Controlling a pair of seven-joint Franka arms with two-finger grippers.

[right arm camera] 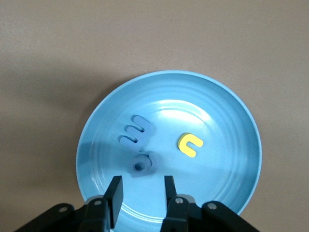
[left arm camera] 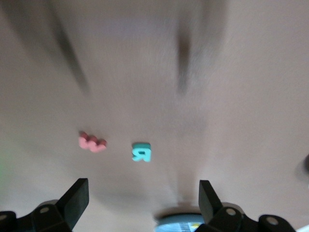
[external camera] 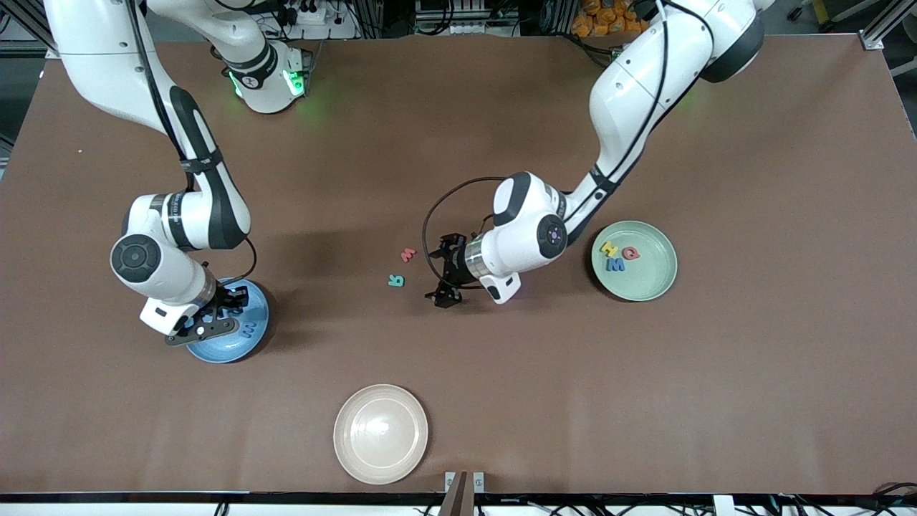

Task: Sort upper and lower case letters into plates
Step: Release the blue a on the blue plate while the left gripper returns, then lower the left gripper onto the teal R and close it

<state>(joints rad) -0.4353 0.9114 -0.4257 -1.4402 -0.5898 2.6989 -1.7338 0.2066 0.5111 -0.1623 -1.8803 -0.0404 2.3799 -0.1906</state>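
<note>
Desk [external camera: 752,373]: brown matte surface.

Sky blue plate [external camera: 254,337], 8 o'clock: three letters [right arm camera: 137,132] inside, right gripper [external camera: 208,324] overhead, fingers parted, empty.

Mint plate [external camera: 655,283], 3 o'clock: three letters [external camera: 619,255].

Centre: red letter [external camera: 408,254], teal letter [external camera: 396,281], left gripper [external camera: 443,276] beside, fingers released.

Cream plate [external camera: 380,433], 6 o'clock.

Eight letters are counted: three in the blue plate [right arm camera: 231,116], three in the green plate [external camera: 659,279], and two, a red one [external camera: 408,254] and a teal one [external camera: 396,280], on the table [external camera: 752,358]. Three plates are seen, the third being beige [external camera: 380,433]. Two arms are present.
</note>
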